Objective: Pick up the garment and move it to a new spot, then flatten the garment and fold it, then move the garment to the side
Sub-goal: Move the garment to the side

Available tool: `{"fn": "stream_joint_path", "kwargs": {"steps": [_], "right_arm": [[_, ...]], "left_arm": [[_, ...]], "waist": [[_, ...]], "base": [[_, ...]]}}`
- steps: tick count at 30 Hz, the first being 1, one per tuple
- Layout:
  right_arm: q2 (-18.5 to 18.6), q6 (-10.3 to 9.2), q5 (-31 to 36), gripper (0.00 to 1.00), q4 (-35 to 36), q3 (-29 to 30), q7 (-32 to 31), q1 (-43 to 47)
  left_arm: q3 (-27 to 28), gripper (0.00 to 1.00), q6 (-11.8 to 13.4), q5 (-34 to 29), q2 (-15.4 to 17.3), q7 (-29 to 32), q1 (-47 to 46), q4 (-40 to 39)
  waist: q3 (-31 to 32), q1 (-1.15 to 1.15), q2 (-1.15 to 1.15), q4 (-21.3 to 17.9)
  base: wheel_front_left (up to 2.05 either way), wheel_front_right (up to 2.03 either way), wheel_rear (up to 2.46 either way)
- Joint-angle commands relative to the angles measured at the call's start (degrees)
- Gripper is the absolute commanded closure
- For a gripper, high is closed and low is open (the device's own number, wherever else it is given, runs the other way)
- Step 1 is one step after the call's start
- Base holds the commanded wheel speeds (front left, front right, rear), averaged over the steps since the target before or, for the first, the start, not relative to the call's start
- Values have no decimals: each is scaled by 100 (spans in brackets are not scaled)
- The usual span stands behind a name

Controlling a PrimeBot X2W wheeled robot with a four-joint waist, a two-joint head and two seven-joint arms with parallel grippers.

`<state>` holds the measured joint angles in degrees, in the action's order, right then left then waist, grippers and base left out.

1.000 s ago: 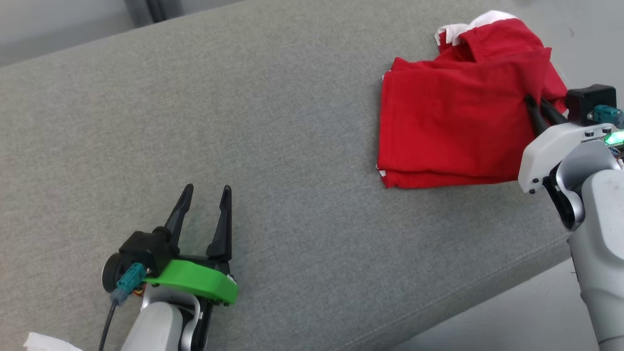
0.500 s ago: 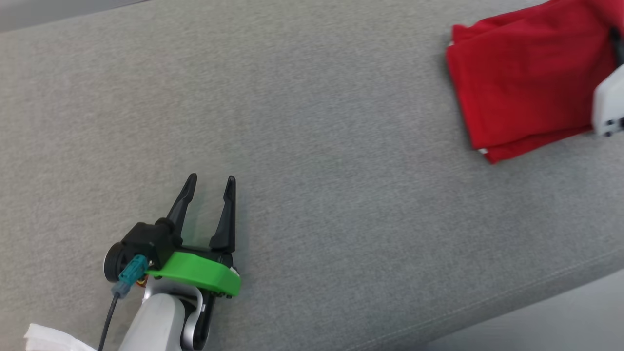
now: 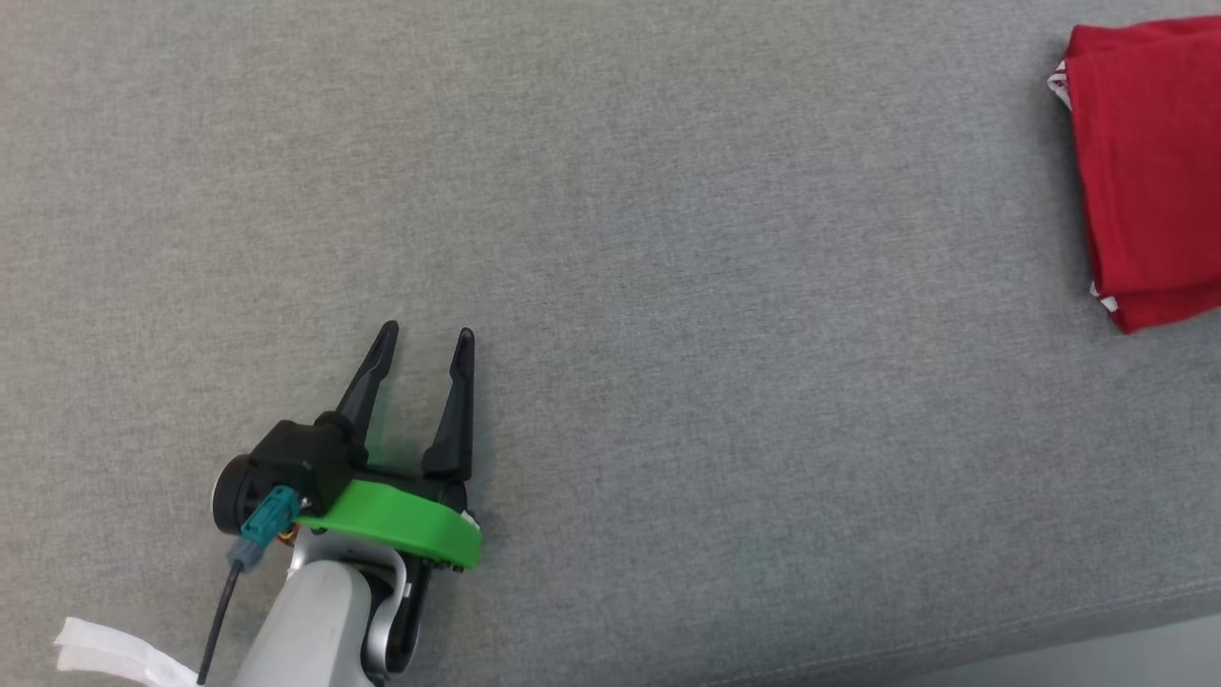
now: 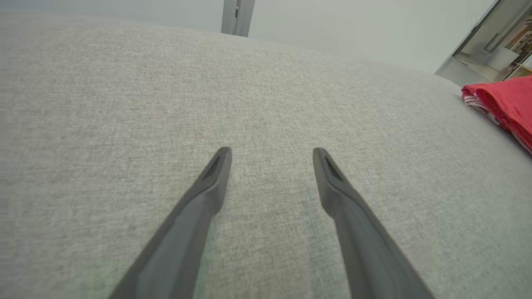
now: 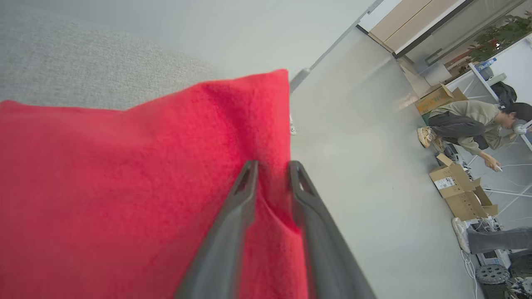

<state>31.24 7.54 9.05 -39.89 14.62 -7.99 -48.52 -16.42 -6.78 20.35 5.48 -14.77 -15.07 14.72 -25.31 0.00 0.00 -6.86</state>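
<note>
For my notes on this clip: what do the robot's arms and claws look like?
The left claw has two long black fingers tapering to points, a black housing and a bright green curved plate. A teal connector with a thin black cable sits on its side, and the forearm is pale silver-grey. The right claw has matching dark fingers with slotted tips.

probably a lab, cardboard boxes [image 5: 461,193], crouching person [image 5: 465,124]

Red garment [image 3: 1149,172] folded flat, lying at grey cushion's [image 3: 610,239] right end.
</note>
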Motion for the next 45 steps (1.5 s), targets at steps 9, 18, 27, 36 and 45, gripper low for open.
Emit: {"fn": "stream_joint_path", "kwargs": {"steps": [9, 18, 27, 36, 45], "right_arm": [[-467, -12, 696, 0, 5, 658, 625, 156], [-1007, -11, 645, 0, 9, 189, 1164, -94], [-1703, -11, 274, 0, 100, -373, 1707, 21], [-2497, -11, -170, 0, 232, -452, 2177, 767], [-2818, -11, -684, 0, 601, -747, 2314, 2206]], "left_arm": [[17, 0, 49, 8, 57, -42, -96, -12], [96, 0, 75, 89, 72, -43, 7, -1], [396, 0, 102, 213, -6, -41, 190, 35], [834, 0, 171, 260, -86, -41, 610, 123], [1243, 0, 132, 225, -159, -42, 1212, 71]], "waist": [[22, 0, 0, -5], [462, 0, 0, -92], [1211, 0, 0, 119], [1881, 0, 0, 487], [2326, 0, 0, 658]], "base": [[0, 0, 0], [0, 0, 0], [0, 0, 0], [0, 0, 0], [0, 0, 0]]}}
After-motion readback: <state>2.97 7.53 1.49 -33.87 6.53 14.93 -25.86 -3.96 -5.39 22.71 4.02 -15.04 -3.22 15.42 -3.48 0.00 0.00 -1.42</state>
